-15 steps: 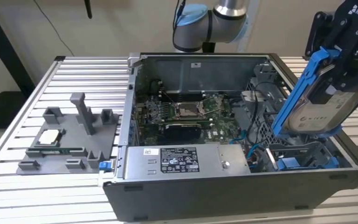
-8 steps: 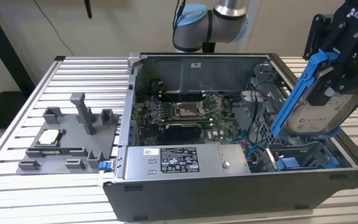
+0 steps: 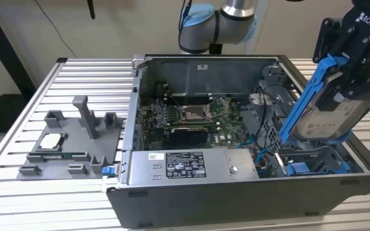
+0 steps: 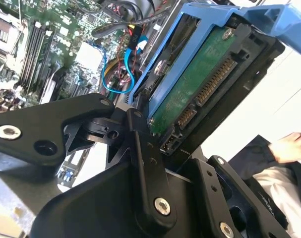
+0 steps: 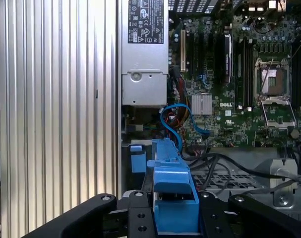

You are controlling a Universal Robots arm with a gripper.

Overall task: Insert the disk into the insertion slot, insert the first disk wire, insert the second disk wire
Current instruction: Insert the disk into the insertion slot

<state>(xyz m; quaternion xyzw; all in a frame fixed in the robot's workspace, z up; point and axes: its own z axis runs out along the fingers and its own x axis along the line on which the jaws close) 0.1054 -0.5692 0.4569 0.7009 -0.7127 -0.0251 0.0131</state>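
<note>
While the gripper (image 3: 353, 82) clamps the disk (image 3: 326, 115) in the exterior view, the disk hangs tilted above the drive bay (image 3: 307, 161) at the exterior view's right of the open computer case (image 3: 236, 202). In the second wrist view, black fingers (image 4: 145, 163) pinch its blue carrier. In the first wrist view, its blue carrier edge sits between them, with the motherboard (image 5: 239, 99) beyond.

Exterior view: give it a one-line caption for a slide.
The end effector holds the disk, tilted, above the open computer case at the exterior view's right.
</note>
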